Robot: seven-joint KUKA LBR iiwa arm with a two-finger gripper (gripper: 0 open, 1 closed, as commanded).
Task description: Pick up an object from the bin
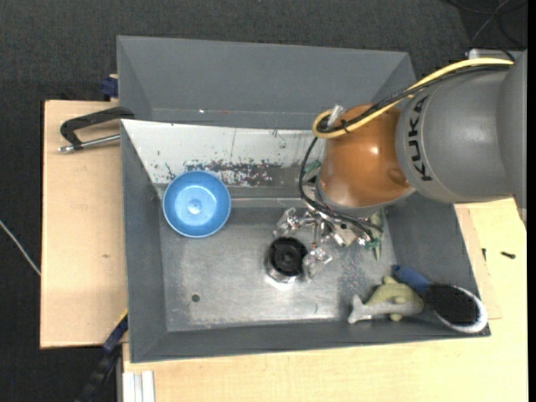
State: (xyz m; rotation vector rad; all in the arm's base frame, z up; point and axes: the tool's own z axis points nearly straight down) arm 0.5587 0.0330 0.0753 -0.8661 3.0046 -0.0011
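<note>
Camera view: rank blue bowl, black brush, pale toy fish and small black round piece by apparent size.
1. blue bowl
2. black brush and pale toy fish: they look about alike, so not ranked
3. black round piece, by the gripper: smallest

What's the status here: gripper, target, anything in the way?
Gripper low at centre of bin, beside a black round object; grasp unconfirmed. Blue bowl off left. Pale toy fish and black brush lower right, clear of it.
</note>
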